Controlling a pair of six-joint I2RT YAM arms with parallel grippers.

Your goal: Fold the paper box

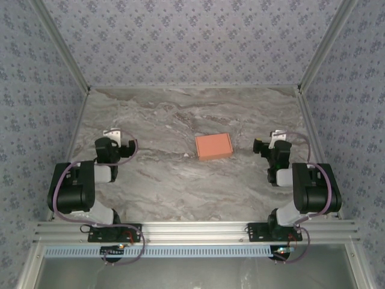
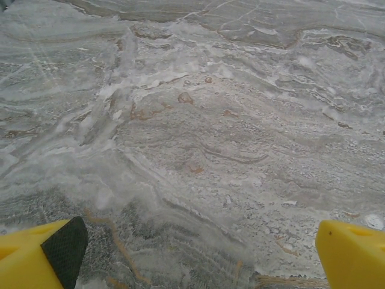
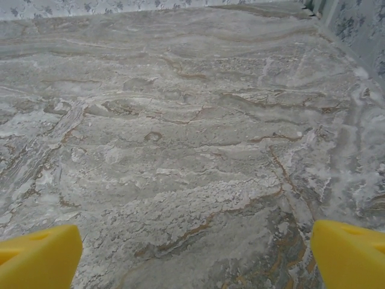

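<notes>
The left fingers (image 2: 30, 256) stand spread wide over bare marbled table (image 1: 174, 108), gripping nothing, and the right fingers (image 3: 36, 256) are spread just as wide and empty too. Between the two arms, somewhat nearer the right one and apart from both, the paper box (image 1: 213, 146) lies on the table as a small salmon-orange rectangle. It is probably very light thin card: stiff across a panel, quick to dent or crease, and likely to skid on the smooth top. A gentle pinch across opposite edges, with the other fingers steadying it, looks safest.
</notes>
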